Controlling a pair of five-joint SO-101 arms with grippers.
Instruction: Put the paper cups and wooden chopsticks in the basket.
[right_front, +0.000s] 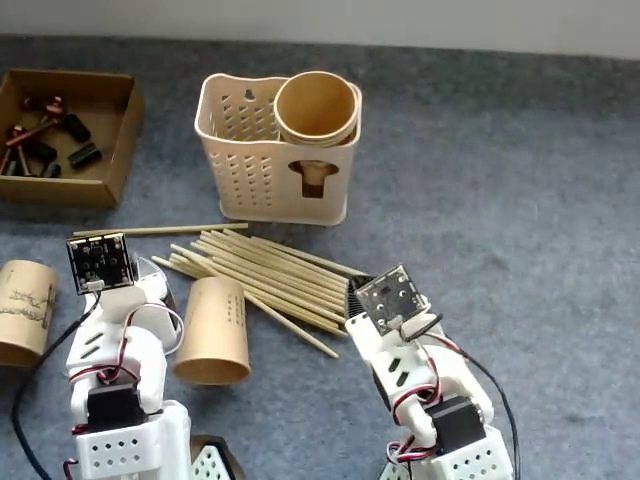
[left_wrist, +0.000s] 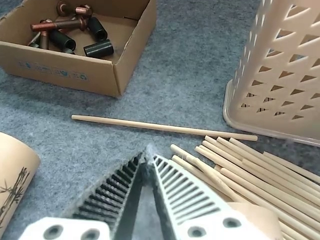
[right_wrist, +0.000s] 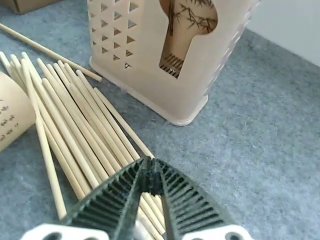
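While stacked paper cups (right_front: 316, 108) already sit in the basket (right_front: 240, 160), the high view shows 2 loose cups (right_front: 213, 330) lying beside the chopsticks (right_front: 265, 275), so I judge gathering is midway.

Left wrist view: the left gripper (left_wrist: 149, 157) is pinched together and empty near 1 stray stick (left_wrist: 160, 126), with open carpet (left_wrist: 190, 75) around.

Right wrist view: the right gripper (right_wrist: 150, 167) is closed and empty over the pile. It must spread first, and the basket wall is near.

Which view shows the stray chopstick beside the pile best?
Left wrist view: the stray chopstick lies close, both ends visible. The high view has it farther off; the right wrist view cuts one end off.
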